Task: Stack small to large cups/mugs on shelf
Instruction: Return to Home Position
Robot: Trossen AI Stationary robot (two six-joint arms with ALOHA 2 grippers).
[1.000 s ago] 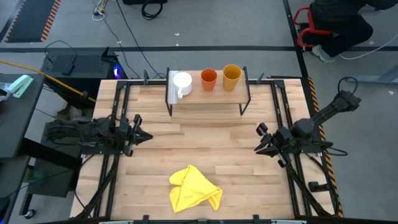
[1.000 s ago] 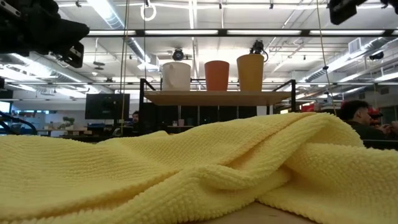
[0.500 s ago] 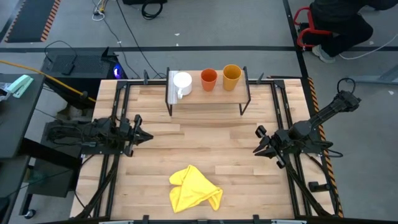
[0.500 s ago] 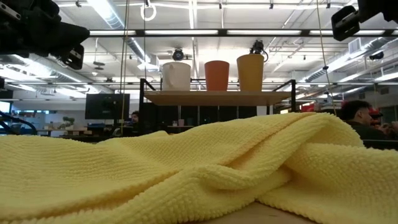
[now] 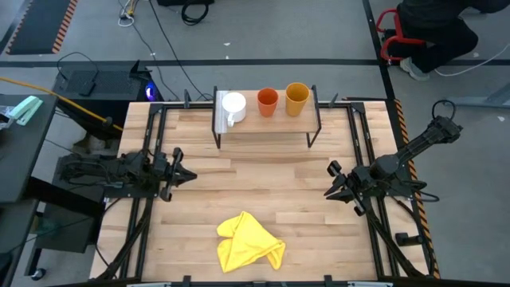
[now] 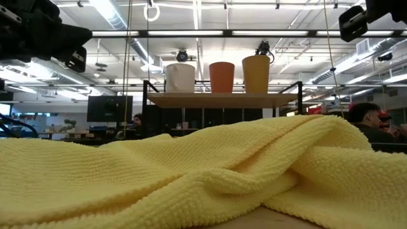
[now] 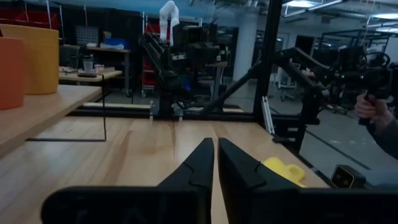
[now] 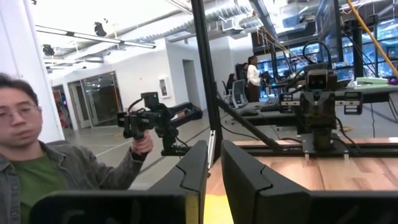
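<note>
Up top, high view: the shelf sits at the far edge of the tabletop. I see all three vessels on it in a row, upright and not touching. The white mug is at the pale-strip end, the red-orange cup is in the middle, and the yellow-orange cup is at the end nearer the right arm. The yellow cloth lies crumpled near the front edge, well apart from the shelf. The left gripper hovers over the table's left side and the right gripper over its right side, both pointing inward.

Low view: the cloth fills the foreground. The three vessels stand on the shelf board behind it, the yellow-orange cup tallest. A person sits in the room at far right.

Left wrist view: jaws closed to a thin slit, empty. The two orange cups show on the shelf edge, and a person's hand grips a device beyond the table.

Right wrist view: jaws closed to a narrow gap, gripping nothing. A person in a green shirt holds a control handle.
</note>
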